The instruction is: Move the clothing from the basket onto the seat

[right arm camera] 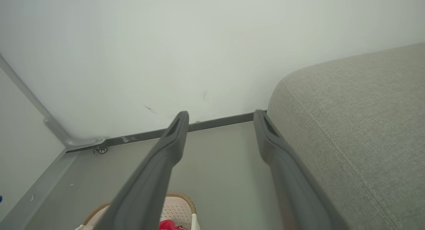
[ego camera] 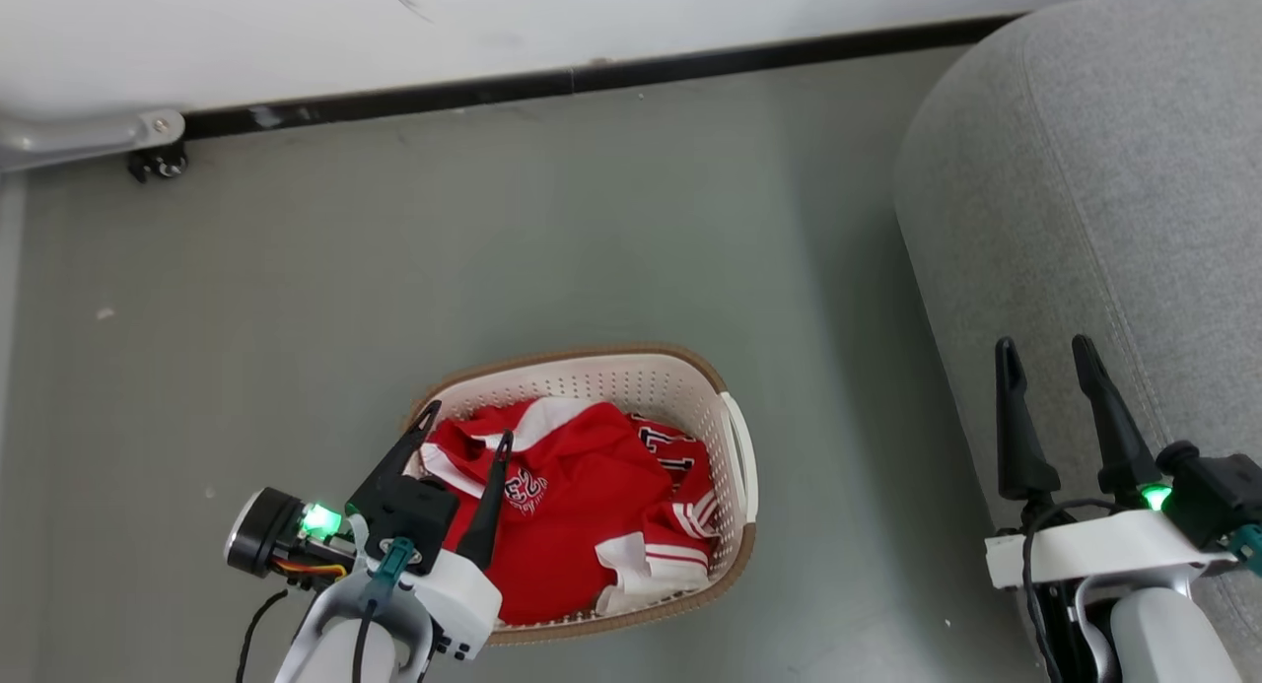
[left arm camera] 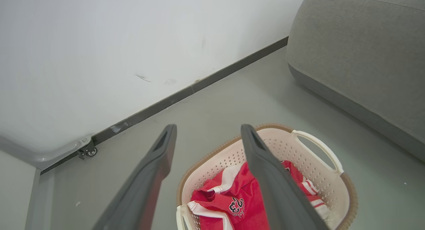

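Now, probably the first reach, with all the clothing [ego camera: 582, 506] lying in the basket [ego camera: 631, 379] and nothing on the seat [ego camera: 1104, 190]. Lower the left gripper [ego camera: 470, 419] straight into the heap with the fingers as wide apart as at this moment — spread fully, holding nothing. Aim for a thick fold near the middle of the red cloth, not for the white trim at the edge. Avoid pinching only a thin hem, likely to slip out on the lift. Push the fingertips well into the cloth before closing, but stop short of the perforated bottom. Lift high enough to clear the brown rim, or else risk dragging the light basket over the floor [ego camera: 493, 249]. Then carry to the right, toward the seat.

Find the clothing crumpled over most of the basket's bottom, from the left end to the right wall, with the far wall left bare. Note the left gripper above the basket's left end: one fingertip over the left rim, the other over the red cloth beside the printed "23" — apparently above and not touching, though hard to say for sure. Leave the right gripper [ego camera: 1044, 342] in place, also wide and empty, at the seat's near left edge, well apart from the basket.
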Robot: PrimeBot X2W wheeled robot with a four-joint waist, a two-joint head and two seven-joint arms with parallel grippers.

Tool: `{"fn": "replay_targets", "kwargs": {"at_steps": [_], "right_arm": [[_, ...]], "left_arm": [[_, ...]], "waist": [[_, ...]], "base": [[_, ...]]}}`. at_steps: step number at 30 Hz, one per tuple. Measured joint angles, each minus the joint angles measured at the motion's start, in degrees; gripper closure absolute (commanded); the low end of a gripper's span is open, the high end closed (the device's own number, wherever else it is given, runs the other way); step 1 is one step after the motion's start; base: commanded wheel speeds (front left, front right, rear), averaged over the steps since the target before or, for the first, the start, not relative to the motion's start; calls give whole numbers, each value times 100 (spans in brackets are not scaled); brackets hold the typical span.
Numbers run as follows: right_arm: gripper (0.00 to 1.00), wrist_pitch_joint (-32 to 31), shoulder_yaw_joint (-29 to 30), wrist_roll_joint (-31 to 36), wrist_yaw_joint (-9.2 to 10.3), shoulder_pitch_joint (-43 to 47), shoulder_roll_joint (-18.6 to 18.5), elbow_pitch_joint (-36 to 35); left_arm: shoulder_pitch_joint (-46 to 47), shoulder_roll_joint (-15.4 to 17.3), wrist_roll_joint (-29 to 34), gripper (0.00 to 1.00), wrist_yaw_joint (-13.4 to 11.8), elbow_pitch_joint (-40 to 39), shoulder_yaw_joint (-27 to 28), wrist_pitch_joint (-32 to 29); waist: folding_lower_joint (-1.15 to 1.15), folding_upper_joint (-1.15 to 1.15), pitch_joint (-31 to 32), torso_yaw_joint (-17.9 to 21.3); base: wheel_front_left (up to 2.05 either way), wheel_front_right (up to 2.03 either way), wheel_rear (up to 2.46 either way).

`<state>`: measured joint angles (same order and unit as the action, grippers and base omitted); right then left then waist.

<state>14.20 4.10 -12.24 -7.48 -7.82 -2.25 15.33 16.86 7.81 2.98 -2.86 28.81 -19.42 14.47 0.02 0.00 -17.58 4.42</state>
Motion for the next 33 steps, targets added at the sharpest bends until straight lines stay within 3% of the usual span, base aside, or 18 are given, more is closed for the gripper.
{"fn": "replay_targets", "kwargs": {"at_steps": [33], "right_arm": [[0,8,-325,-345,0,-924,-5,-371]], "left_arm": [[1273,490,848,0,-18,1639,-394,0]], "waist": [[0,0,-1479,693]], "base": [[0,0,0]]}}
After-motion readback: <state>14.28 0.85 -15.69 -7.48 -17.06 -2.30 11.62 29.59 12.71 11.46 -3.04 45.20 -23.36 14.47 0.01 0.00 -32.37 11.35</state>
